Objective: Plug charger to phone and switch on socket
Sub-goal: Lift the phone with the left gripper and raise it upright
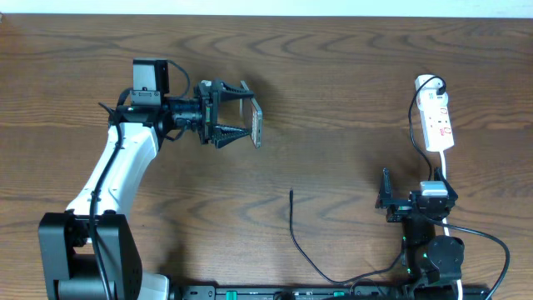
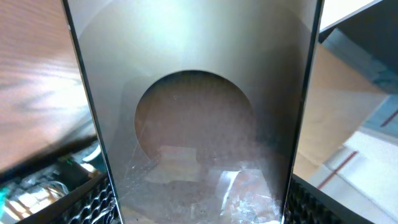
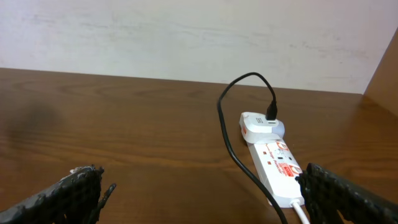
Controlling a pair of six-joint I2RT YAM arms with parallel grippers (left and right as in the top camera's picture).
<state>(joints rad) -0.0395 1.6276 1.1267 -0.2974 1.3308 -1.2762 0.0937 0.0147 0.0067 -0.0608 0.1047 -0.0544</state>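
Note:
My left gripper (image 1: 237,113) is shut on the phone (image 1: 256,123) and holds it on edge above the table, left of centre. The phone's dark slab with a round mark fills the left wrist view (image 2: 196,118) between the fingers. The black charger cable (image 1: 293,223) lies near the front middle, its plug tip (image 1: 291,193) pointing away, free on the table. The white socket strip (image 1: 437,117) lies at the far right with the charger's adapter (image 3: 264,126) plugged in at its far end. My right gripper (image 1: 385,200) is open and empty, below the strip (image 3: 280,165).
The strip's white cord (image 1: 445,171) runs down toward the right arm base. The black cable loops from the adapter past the strip (image 3: 233,149). A pale wall stands behind the table's far edge (image 3: 186,31).

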